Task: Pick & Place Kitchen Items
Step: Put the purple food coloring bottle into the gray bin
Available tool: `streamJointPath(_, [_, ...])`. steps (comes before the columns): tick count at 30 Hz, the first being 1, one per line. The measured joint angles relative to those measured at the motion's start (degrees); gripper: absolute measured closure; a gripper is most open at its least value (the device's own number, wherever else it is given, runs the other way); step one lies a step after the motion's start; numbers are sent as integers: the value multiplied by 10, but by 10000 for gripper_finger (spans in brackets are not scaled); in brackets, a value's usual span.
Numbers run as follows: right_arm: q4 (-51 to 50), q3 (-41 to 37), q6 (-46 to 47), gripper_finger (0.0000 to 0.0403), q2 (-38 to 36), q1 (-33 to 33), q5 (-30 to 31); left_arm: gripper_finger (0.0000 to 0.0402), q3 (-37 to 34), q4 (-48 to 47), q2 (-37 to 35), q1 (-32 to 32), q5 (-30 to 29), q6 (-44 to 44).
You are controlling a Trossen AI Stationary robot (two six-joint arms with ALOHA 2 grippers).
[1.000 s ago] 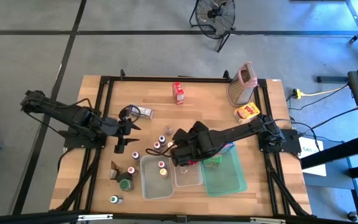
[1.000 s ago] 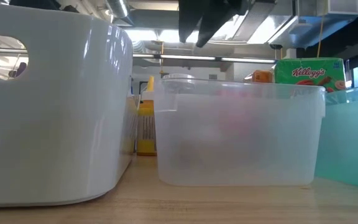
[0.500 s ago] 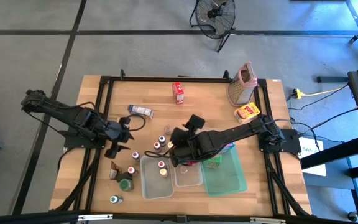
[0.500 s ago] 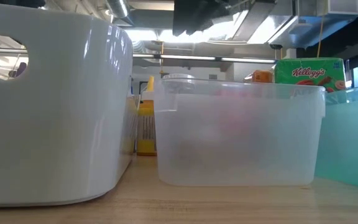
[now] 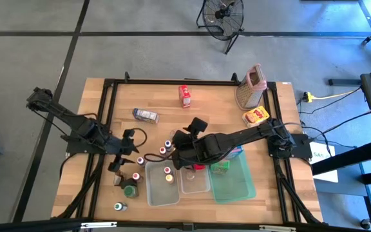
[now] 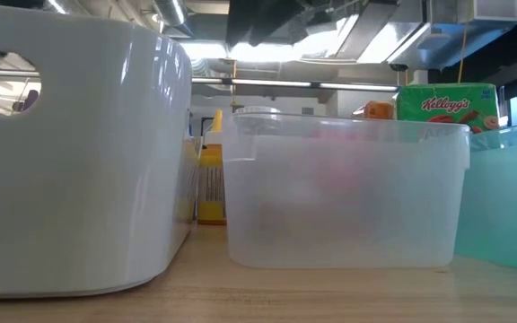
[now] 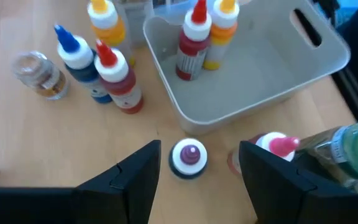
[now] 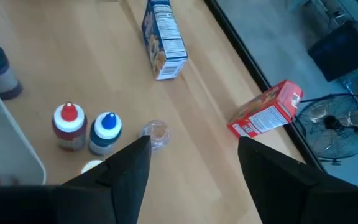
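Note:
My left gripper (image 5: pixel 116 163) hangs open over the small bottles left of the tubs. Its fingers stand on either side of a white bottle with a purple cap (image 7: pixel 189 157), which stands upright on the table, and do not touch it. Blue-capped (image 7: pixel 73 53) and red-capped (image 7: pixel 114 73) bottles and a small glass jar (image 7: pixel 39 73) stand farther off. My right gripper (image 5: pixel 178 143) is open and empty above the table's middle, tipped toward the blue carton (image 8: pixel 163 40) and the red carton (image 8: pixel 266 112), which both lie on the wood.
A white tub, a clear tub (image 5: pixel 161 183) (image 5: pixel 194 182) and a green tray (image 5: pixel 234 180) sit at the near middle; the left tub holds two bottles (image 7: pixel 194 37). A metal grater (image 5: pixel 250 87) and a yellow carton (image 5: pixel 256 116) stand at the far right. A green carton (image 6: pixel 447 103) stands in the tray.
My left gripper has swung toward the table's near edge and come down over the purple-capped bottle, staying open. My right gripper has stayed almost in place but has turned and tipped at the wrist toward the far side, still open.

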Motion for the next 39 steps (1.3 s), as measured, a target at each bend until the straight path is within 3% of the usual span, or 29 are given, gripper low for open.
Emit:
streamJointPath(12, [-1, 0, -14, 160, 0, 1, -3, 190, -75, 77, 0, -38, -68, -48])
streamJointPath(25, [-1, 0, -14, 160, 0, 1, -3, 190, -124, 147, 2, -46, -78, -38])
streamJointPath(39, [-1, 0, -14, 160, 1, 1, -3, 190, -126, 157, 25, -46, -102, -43])
